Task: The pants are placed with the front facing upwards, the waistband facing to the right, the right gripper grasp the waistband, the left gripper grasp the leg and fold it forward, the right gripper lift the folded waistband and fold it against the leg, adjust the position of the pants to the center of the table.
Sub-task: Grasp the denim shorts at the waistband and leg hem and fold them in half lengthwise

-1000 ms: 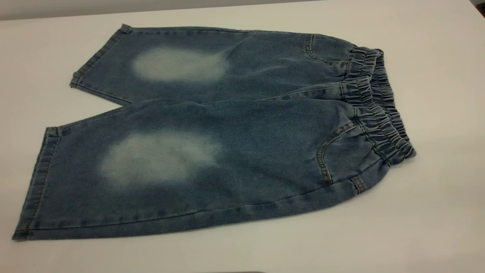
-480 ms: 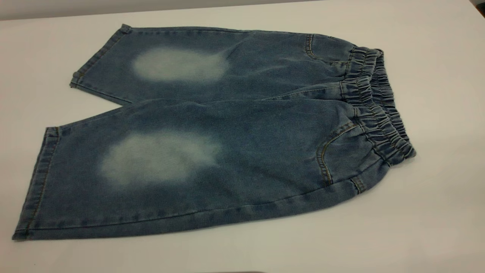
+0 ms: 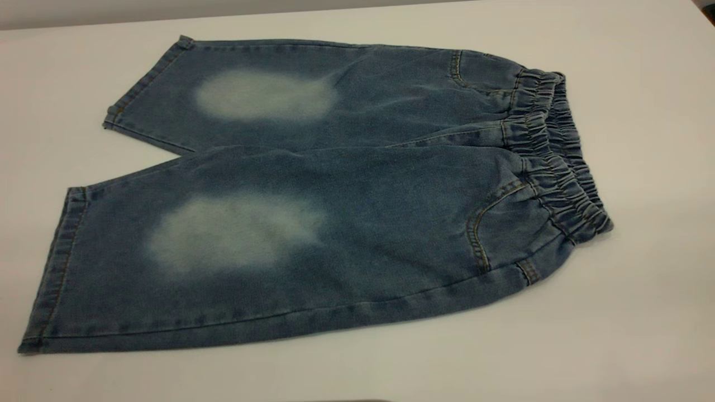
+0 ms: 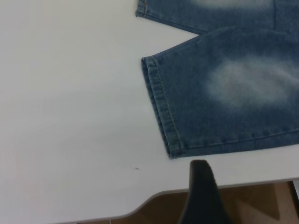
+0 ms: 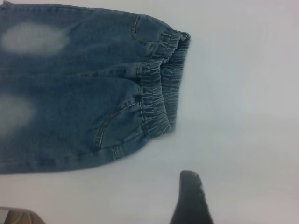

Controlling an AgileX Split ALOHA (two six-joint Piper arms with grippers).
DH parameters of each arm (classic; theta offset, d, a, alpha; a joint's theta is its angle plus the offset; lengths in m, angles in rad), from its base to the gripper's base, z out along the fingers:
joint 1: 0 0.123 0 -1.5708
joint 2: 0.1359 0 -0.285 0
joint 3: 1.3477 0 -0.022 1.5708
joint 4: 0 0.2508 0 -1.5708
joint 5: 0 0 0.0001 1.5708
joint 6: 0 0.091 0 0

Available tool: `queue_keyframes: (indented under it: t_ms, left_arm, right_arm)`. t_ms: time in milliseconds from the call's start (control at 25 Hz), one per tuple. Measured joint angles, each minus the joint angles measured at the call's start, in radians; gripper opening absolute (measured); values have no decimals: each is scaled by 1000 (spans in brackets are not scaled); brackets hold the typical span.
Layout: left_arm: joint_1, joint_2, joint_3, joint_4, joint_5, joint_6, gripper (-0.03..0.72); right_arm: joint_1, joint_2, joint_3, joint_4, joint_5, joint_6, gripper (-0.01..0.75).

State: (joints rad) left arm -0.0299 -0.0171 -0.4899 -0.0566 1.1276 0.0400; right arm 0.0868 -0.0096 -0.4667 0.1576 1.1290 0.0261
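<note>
The pants (image 3: 313, 190) lie flat and unfolded on the white table (image 3: 642, 312), front side up, legs pointing left and the ruched waistband (image 3: 558, 162) at the right. They are faded blue denim with a pale oval patch on each leg, orange-tan stitching and curved front pockets. The left gripper (image 4: 203, 196) hovers off the near leg's hem, the right gripper (image 5: 190, 198) off the waistband, neither touching the cloth. Only one dark fingertip of each shows, so whether the jaws are released or clenched cannot be told.

Faded denim pants (image 3: 335, 184) (cloth) on matt white table (image 3: 642, 312).
</note>
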Motion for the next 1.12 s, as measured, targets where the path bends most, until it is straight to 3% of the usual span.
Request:
queue_keyframes:
  t_ms: [720,880,1120]
  left_arm:
    - [0,14,-11,-6,0,-19,440]
    - [0,162,-81,-19,-52,6,440]
    - [0,493,-184,-19,-180,141,440]
  right_arm:
    - [0,45,-8,32,-7,54,442]
    - [0,215,-28,108,-33,41,442]
    - [0,489,-28,189,-183,-115,476]
